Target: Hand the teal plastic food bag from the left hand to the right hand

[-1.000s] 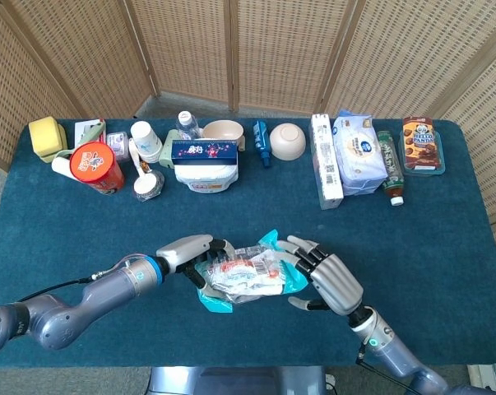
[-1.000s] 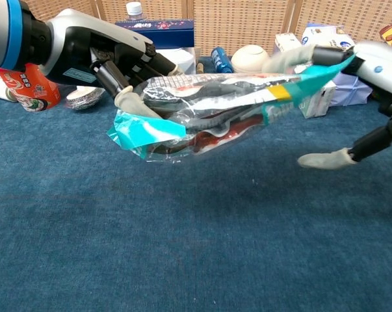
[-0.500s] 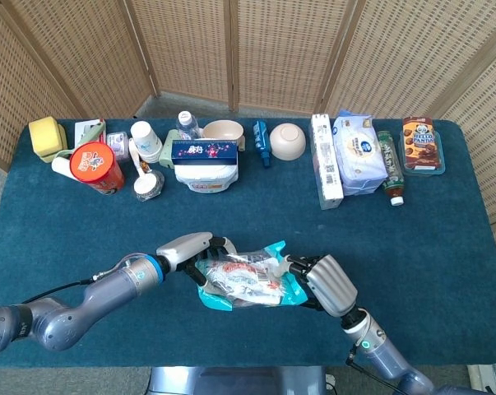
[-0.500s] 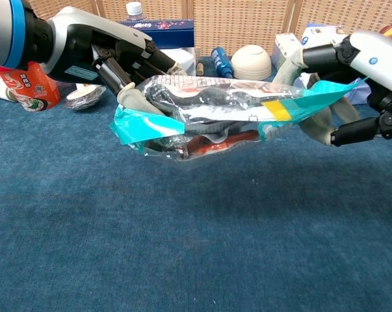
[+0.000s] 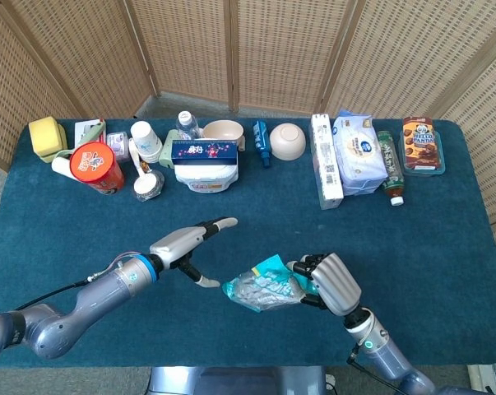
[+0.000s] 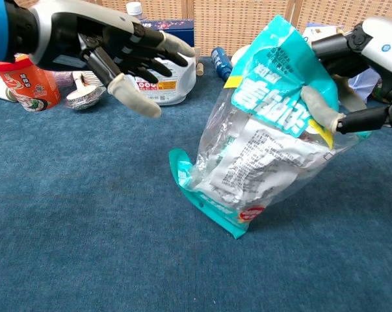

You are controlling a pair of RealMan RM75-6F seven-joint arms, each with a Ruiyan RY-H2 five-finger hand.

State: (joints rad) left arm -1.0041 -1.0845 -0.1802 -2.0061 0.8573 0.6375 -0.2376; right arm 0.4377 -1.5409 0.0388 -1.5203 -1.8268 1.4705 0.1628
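The right hand [image 6: 352,78] has the teal plastic food bag [image 6: 267,130] pinched near its top edge, thumb pressed on the front and the other fingers behind, so the bag hangs tilted below and to the left of that hand with its bottom corner just about at the blue tabletop [image 6: 85,247]. The left hand [image 6: 111,45] is off to the left of the bag, well apart from it, holding nothing, fingers spread and stretched out toward it. Beyond the left hand sit a red can [image 5: 97,167] and a white tub [image 5: 205,174] in the row of clutter along the far edge.
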